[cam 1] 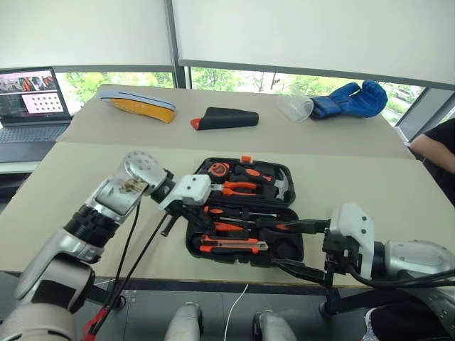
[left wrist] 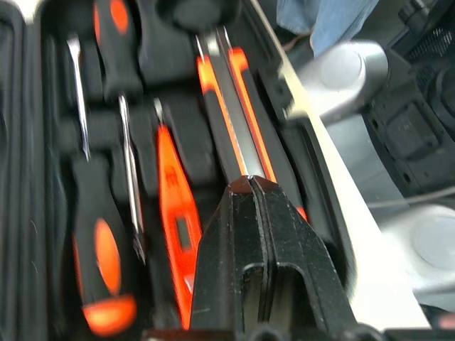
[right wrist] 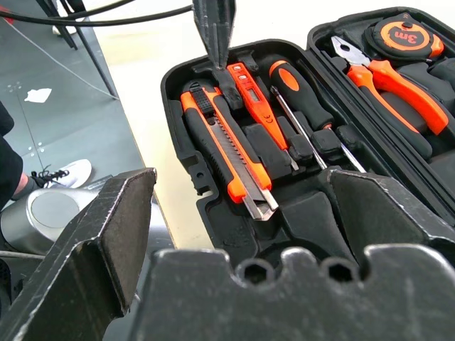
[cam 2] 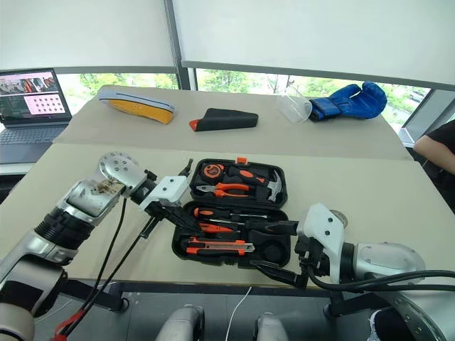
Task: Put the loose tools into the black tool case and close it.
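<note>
A black tool case [cam 1: 298,250] lies open near the front edge of a beige table [cam 1: 64,177], its lid folded back toward twelve o'clock. In the near half sit the utility knife [right wrist: 229,148], the slim orange tester screwdriver [right wrist: 259,108] and two black-and-orange screwdrivers [right wrist: 302,92], each in a moulded slot. The lid half holds pliers [cam 1: 238,188], a hammer [cam 1: 279,186] and a tape measure [cam 1: 219,170]. The left gripper [left wrist: 250,186] comes in from nine o'clock with its fingers clenched together, empty, its tip poised just over the knife's handle end, with the tester beside it. The right gripper [cam 1: 302,249] waits at the case's four o'clock corner, fingers spread wide and holding nothing, one finger over the case's edge, the other off the table's front.
</note>
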Tool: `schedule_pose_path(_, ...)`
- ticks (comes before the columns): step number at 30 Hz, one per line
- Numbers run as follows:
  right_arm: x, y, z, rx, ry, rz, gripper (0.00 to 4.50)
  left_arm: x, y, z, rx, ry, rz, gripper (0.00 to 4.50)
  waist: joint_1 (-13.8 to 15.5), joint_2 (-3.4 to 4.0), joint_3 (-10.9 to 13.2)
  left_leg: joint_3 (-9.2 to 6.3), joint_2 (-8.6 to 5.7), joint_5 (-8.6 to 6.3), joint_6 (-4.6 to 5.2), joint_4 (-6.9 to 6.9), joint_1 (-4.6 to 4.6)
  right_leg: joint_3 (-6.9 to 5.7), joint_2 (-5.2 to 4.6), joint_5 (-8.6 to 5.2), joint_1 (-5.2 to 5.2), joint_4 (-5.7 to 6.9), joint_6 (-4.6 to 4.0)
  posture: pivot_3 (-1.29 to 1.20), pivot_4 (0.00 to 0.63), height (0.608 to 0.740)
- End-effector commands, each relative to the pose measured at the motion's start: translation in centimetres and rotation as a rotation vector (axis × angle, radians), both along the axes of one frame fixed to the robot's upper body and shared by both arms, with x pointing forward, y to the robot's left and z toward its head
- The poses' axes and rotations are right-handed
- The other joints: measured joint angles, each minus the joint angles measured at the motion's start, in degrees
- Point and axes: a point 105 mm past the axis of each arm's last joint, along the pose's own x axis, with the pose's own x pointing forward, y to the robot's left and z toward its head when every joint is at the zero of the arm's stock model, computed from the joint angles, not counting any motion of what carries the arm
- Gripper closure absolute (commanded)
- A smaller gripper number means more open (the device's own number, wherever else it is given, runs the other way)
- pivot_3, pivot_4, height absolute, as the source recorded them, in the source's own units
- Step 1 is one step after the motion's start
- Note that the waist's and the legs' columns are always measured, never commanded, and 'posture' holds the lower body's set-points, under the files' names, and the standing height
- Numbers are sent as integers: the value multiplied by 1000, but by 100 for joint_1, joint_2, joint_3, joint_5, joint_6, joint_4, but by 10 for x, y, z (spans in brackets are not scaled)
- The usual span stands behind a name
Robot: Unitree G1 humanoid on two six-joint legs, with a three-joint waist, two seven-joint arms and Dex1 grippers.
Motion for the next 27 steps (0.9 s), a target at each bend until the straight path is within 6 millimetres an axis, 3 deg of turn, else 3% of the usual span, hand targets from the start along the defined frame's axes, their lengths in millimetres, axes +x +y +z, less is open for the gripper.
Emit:
schedule_pose_path(1,-1,2,6,2,-34,16,0,-2,-10,-7,5,-50,-76,4480,-3,0,0,0,0,0,1,0,0,1,0,0,0,1,0,0,150,740)
schedule_pose_path(4,-2,2,3,-1,-25,15,0,-3,-18,-22,41,-77,-131,4480,-12,0,0,0,0,1,1,0,2,1,2,0,0,2,0,0,150,740)
schedule_pose_path(8,-4,2,2,1,-17,6,0,-7,-14,-49,154,-141,-224,4480,-12,0,0,0,0,1,2,1,2,3,2,0,0,2,0,0,150,740)
schedule_pose_path(14,-8,2,1,4,-9,-6,0,-1,-9,-68,210,-212,-263,4480,-8,15,-17,0,0,1,2,1,15,3,2,0,15,0,0,0,150,740)
schedule_pose_path(21,-11,1,0,3,-3,-13,0,-3,-16,-63,145,-173,-229,4480,-10,39,-48,0,0,0,0,0,39,6,2,2,32,2,-1,0,150,740)
schedule_pose_path(27,-10,0,0,-1,-3,-8,0,5,-25,-21,-7,-157,-164,4480,-8,41,-49,0,-1,0,0,1,36,8,2,2,30,3,-1,0,150,740)
